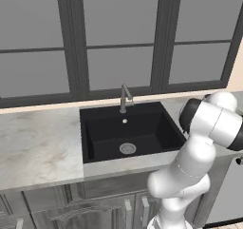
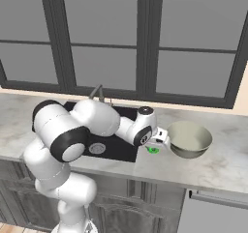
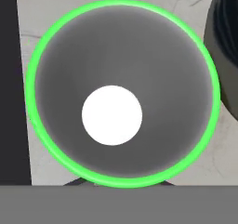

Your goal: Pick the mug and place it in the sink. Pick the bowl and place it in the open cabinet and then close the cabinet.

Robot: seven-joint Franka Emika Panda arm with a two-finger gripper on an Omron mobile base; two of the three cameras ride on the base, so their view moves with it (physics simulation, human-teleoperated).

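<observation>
In the right base view the white arm reaches to mid-frame, its tool lowered over the small green mug, which peeks out beneath it, mostly hidden by the hand. The jaws stand wide open, not pinching the mug's wall. Just right of the mug sits the cream bowl on the marble counter. The black sink lies left, half covered by the arm. The hand view looks straight down into the mug, the bowl's dark side cut off at the right edge.
</observation>
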